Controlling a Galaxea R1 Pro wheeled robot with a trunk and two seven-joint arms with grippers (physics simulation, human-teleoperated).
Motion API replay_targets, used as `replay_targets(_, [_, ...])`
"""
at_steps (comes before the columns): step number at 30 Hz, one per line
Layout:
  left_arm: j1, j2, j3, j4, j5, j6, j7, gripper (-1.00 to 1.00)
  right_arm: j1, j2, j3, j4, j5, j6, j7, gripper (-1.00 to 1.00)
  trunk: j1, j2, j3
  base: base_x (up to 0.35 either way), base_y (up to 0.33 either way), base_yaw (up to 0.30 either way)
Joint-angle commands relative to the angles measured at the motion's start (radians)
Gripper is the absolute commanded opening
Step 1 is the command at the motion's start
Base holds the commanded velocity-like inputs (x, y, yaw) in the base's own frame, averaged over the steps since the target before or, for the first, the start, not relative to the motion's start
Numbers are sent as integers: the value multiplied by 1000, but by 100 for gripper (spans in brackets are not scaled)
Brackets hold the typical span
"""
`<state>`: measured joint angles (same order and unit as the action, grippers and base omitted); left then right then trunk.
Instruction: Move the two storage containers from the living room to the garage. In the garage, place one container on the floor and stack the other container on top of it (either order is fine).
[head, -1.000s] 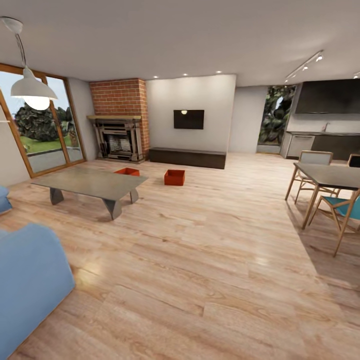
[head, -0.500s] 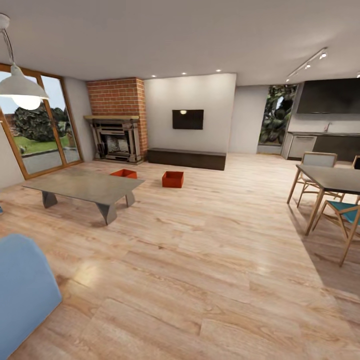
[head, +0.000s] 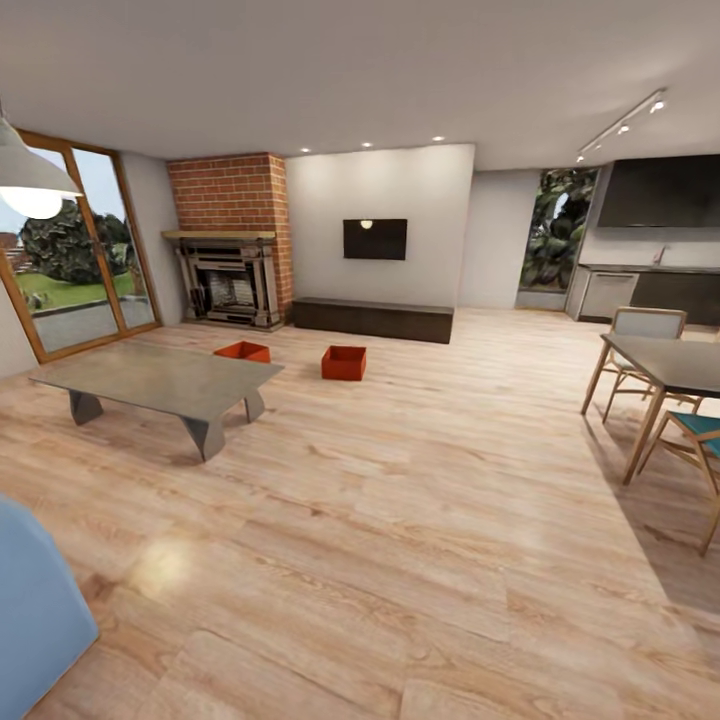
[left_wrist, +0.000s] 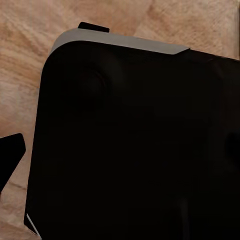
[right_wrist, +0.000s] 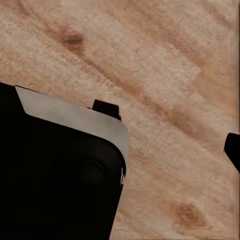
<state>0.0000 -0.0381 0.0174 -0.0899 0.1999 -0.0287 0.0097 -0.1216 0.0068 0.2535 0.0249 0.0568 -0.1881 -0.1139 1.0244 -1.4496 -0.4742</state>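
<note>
So the head camera is looking across the living room with its light wood-plank floor (head: 420, 520). The two orange-red rectangular open-top storage containers both sit on that floor, over at the far end of the room. One orange-red bin (head: 343, 363) is out in the open, in front of the long dark low cabinet (head: 372, 319) that runs under the black wall TV (head: 375, 239). The other orange-red bin (head: 242, 351) is to its left, well apart from it, and partly hidden behind the far edge of the low grey coffee table (head: 160, 378). Both look upright with their open tops up.

Red brick fireplace (head: 232, 240) is in the back left corner, with wood-framed glass doors (head: 75, 250) on the left wall. A white pendant lamp (head: 30, 180) hangs at the upper left, and a bit of blue sofa (head: 35, 610) pokes in at the bottom left corner. On the right there's a dark dining table (head: 670, 365) with wooden chairs, one with a teal seat (head: 700, 425), and a dark kitchen area behind it.

Both wrist cameras just give a black housing with a grey edge over the wood planks (left one (left_wrist: 135, 145), right one (right_wrist: 55, 175)). Can't tell whether the left pincer or the right pincer is wide or narrow, the fingers aren't clear enough to read.
</note>
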Motion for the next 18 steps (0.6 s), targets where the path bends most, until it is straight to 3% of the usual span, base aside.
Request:
replay_targets(1, [0,0,1,-1,6,-1,1,100,-1,1,3,3,6,-3,-6,100,1,0,-1,323,0,0])
replay_targets(18, [0,-2,2,-1,6,-2,1,100,-1,0,4,3,6,-1,-6,100,1,0,-1,323,0,0])
